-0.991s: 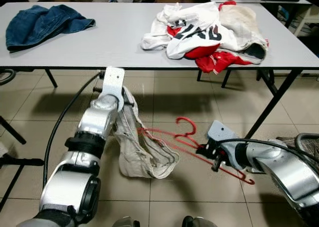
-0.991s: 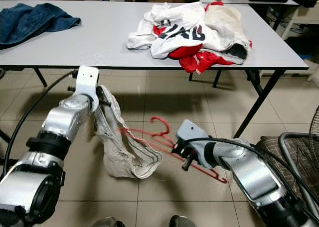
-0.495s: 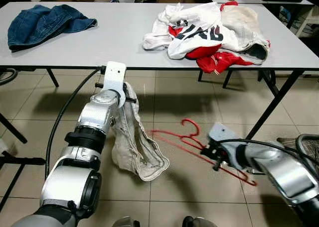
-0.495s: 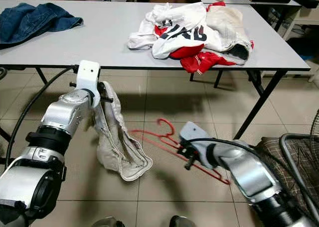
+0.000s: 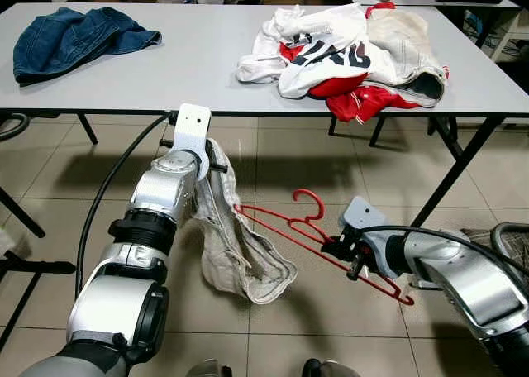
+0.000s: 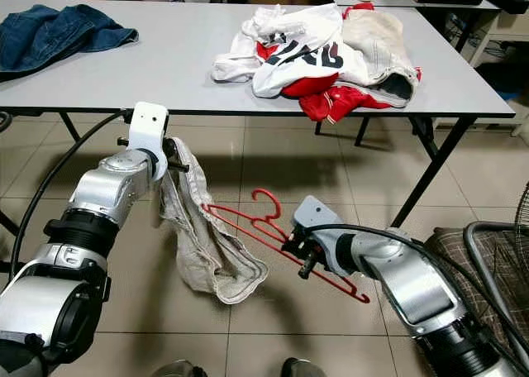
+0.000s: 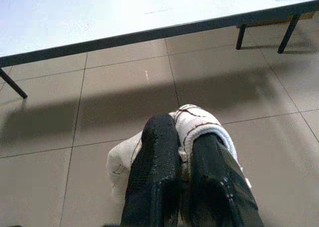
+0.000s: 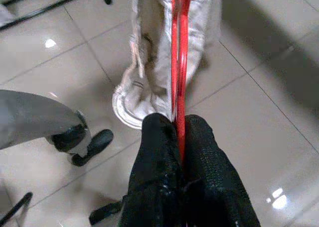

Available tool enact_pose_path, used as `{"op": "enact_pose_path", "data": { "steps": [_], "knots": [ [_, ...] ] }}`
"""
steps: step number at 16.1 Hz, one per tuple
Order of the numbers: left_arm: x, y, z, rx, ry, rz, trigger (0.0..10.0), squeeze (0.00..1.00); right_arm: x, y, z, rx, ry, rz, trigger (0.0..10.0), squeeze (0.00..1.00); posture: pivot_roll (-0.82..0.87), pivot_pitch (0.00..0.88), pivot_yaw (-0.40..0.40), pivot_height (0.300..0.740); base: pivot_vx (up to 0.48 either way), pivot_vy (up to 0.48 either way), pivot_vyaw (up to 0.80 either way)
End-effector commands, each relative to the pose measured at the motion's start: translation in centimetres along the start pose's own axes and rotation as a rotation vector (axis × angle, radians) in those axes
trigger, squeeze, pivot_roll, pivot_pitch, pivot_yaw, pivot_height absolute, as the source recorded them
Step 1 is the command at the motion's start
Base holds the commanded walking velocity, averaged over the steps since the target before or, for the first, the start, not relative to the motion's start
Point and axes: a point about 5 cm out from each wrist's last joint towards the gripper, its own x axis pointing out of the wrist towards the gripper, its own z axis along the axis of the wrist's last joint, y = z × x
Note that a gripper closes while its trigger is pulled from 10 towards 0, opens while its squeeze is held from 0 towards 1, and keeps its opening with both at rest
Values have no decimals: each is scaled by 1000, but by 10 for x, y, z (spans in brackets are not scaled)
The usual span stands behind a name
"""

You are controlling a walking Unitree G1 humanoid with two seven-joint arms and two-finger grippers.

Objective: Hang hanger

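A red plastic hanger hangs in the air over the tiled floor, its left tip poking into a beige garment. My right gripper is shut on the hanger's upper right arm; the hook points up. In the right wrist view the hanger runs straight out from between the black fingers into the cloth. My left gripper is shut on the garment's top edge just below the table edge, and the cloth bunches between its fingers.
A long grey table stands ahead, with folded jeans at its left and a pile of white and red clothes at its right. Table legs slant down at the right. A chair's metal frame sits at far right.
My right gripper has moved the hanger a little. The garment's lower part has swung a little to the right.
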Motion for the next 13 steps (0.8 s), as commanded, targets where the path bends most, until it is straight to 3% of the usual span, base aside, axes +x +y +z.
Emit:
{"op": "enact_pose_path", "data": {
  "steps": [1,3,6,11,13],
  "knots": [
    [-2,2,22,29,-66,11,10000,0,-7,1,8,-22,-40,15,10000,0,-114,70,39,740,0,0,0],
    [-1,7,22,27,-68,38,10000,0,-16,2,13,-73,-40,42,10000,0,-114,66,39,740,0,0,0],
    [-3,5,25,24,-77,23,10000,0,-16,1,14,-56,-39,23,10000,0,-109,65,33,740,0,0,0],
    [-17,-15,38,44,-98,-192,10000,0,14,-15,13,-3,-41,-125,10000,0,-96,60,37,740,0,0,0],
    [-22,-17,43,68,-105,-239,10000,0,16,-19,14,-17,-29,-164,10000,0,-96,60,37,740,0,0,0]
  ]
}}
